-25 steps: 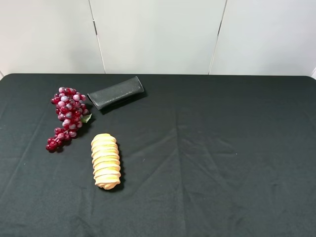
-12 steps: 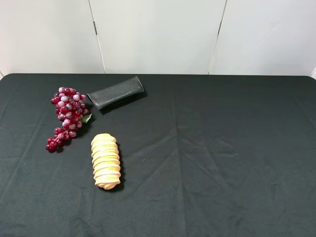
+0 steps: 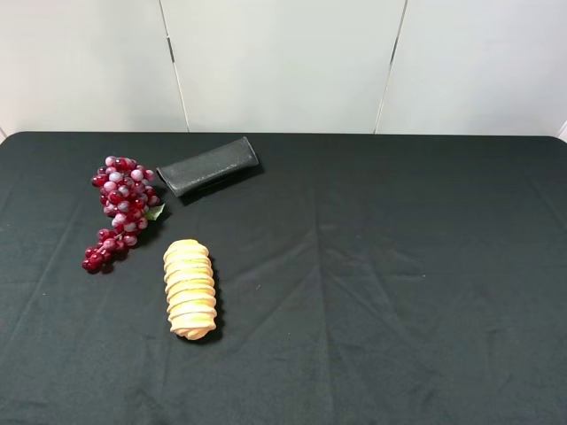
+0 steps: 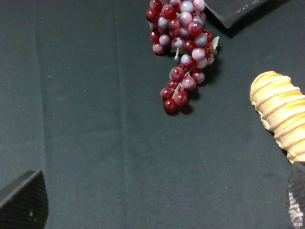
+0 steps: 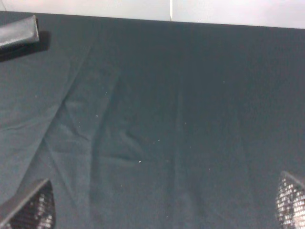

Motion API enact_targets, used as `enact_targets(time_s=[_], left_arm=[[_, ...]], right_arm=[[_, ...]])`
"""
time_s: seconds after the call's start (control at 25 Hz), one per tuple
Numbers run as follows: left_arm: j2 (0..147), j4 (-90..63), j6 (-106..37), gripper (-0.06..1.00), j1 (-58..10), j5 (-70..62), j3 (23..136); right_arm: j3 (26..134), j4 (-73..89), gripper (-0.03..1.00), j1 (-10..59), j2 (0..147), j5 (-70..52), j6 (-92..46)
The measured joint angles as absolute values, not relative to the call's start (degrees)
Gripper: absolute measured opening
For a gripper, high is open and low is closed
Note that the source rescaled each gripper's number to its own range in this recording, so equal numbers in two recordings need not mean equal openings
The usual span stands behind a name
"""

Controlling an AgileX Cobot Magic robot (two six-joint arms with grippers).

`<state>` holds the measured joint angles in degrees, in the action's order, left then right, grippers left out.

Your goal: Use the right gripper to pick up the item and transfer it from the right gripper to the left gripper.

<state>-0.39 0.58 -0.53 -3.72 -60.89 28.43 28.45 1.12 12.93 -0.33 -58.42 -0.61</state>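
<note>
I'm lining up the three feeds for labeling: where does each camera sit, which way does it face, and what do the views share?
Exterior high: mounted above, facing down at the table and the back wall; grapes, bread roll, black pouch; no robot parts show.
Left wrist: on the left arm, looking down at the grapes and roll; fingertips at the corners.
Right wrist: on the right arm, facing mostly bare cloth; fingertips at the corners.
Shared: the pouch appears in all three.
</note>
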Motion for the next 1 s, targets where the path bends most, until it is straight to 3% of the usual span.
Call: enact_targets(time_s=[0.44, 0.72, 1.0], left_arm=[[-0.39, 0.58, -0.53, 1.00, -3.72, -60.89, 28.43], [-0.39, 0.58, -0.53, 1.00, -3.72, -60.89, 28.43], [-0.39, 0.52, -0.53, 1.00, -3.72, -60.89, 28.43]], right_arm=[[28.45, 1.12, 1.00, 12.83, -0.33, -58.42, -0.61], [28.45, 1.14, 1.00, 8.24, -0.33, -58.42, -0.61], [28.45, 1.14, 1.00, 7.91, -0.33, -58.42, -0.61]])
